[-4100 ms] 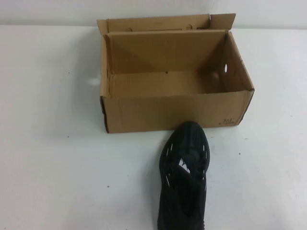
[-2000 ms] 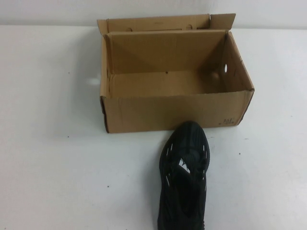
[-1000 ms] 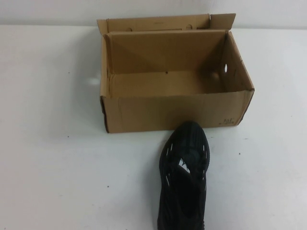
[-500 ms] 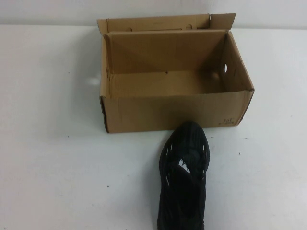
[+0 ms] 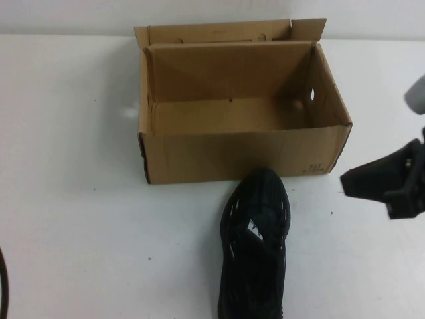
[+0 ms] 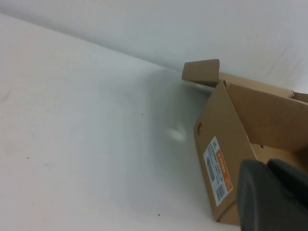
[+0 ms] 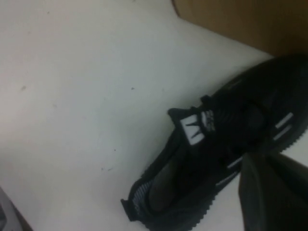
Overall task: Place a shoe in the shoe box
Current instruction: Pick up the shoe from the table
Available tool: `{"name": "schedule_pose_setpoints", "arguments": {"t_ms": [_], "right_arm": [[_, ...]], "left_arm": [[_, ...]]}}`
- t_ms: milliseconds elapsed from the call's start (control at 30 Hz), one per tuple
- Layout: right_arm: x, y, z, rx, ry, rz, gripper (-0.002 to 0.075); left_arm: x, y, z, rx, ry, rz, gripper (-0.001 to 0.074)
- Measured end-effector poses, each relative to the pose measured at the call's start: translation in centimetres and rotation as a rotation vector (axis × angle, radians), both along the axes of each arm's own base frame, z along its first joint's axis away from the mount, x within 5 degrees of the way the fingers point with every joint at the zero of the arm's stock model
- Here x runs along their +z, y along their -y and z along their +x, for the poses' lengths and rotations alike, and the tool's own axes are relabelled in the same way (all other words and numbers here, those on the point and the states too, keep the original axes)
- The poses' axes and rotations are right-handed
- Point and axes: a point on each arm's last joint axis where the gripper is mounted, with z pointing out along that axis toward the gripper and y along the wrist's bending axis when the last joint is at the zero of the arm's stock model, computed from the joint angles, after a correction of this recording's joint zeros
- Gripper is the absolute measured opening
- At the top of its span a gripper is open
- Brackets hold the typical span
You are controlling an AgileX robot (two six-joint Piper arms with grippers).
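Note:
The shoe (image 5: pixel 255 242), a black sneaker with white dashes and a white tongue label, lies on the table with its toe against the front wall of the shoe box (image 5: pixel 239 156). The brown cardboard box stands open and holds nothing. My right gripper (image 5: pixel 347 183) reaches in from the right edge, shut and holding nothing, to the right of the shoe's toe and just in front of the box's right corner. In the right wrist view the shoe (image 7: pixel 216 154) lies beside the shut right gripper (image 7: pixel 270 166). The left gripper (image 6: pixel 269 168) is shut near the box's labelled left end (image 6: pixel 219 159).
The white table (image 5: pixel 80 219) spreads wide to the left of the box and shoe. A thin dark sliver (image 5: pixel 2 289) shows at the lower left edge of the high view. The box's lid flap (image 5: pixel 219 31) stands up at the back.
The right gripper has come into the high view from the right edge. A dark sliver has appeared at the lower left edge. Shoe and box have not moved.

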Motion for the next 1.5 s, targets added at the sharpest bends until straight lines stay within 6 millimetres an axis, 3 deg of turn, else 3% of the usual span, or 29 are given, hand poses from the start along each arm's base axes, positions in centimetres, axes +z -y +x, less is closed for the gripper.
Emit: {"name": "schedule_pose_setpoints", "arguments": {"t_ms": [333, 433, 667, 767, 933, 1100, 1167, 1233, 1300, 1400, 1500], "right_arm": [[-1.7, -7.6, 0.7, 0.206, 0.088, -0.253, 0.0012], [-2.3, -9.4, 0.8, 0.250, 0.092, -0.283, 0.0092], [-4.5, -11.7, 2.7, 0.280, 0.047, -0.353, 0.0426], [-5.8, -12.3, 3.7, 0.290, 0.033, -0.404, 0.0477], [-8.4, -12.7, 4.9, 0.313, 0.005, -0.506, 0.0494], [-10.3, -12.9, 5.7, 0.313, -0.013, -0.578, 0.0426], [-10.8, -12.9, 6.0, 0.291, -0.019, -0.607, 0.0321], [-11.0, -12.8, 6.3, 0.270, -0.020, -0.628, 0.0160], [-10.9, -12.7, 6.3, 0.263, -0.027, -0.634, 0.0064], [-9.5, -12.8, 6.3, 0.258, -0.021, -0.623, 0.0017], [-6.6, -12.8, 6.2, 0.249, -0.001, -0.589, 0.0008]], "left_arm": [[0.0, 0.0, 0.0, -0.001, -0.002, -0.001, -0.0003], [0.0, 0.0, 0.0, -0.001, -0.002, 0.001, -0.0003], [0.0, 0.0, 0.0, -0.001, -0.002, 0.000, -0.0002], [0.0, 0.0, 0.0, -0.002, -0.003, -0.001, -0.0003], [0.0, 0.0, 0.0, -0.002, -0.003, -0.001, -0.0003], [0.0, 0.0, 0.0, -0.002, -0.003, -0.001, -0.0003], [0.0, 0.0, 0.0, -0.002, -0.003, -0.001, -0.0002], [0.0, 0.0, 0.0, -0.002, -0.003, -0.001, -0.0003], [0.0, 0.0, 0.0, -0.002, -0.003, -0.001, -0.0003], [0.0, 0.0, 0.0, -0.002, -0.003, -0.001, -0.0003], [0.1, 0.0, 0.0, -0.003, 0.008, -0.003, -0.0002]]}}
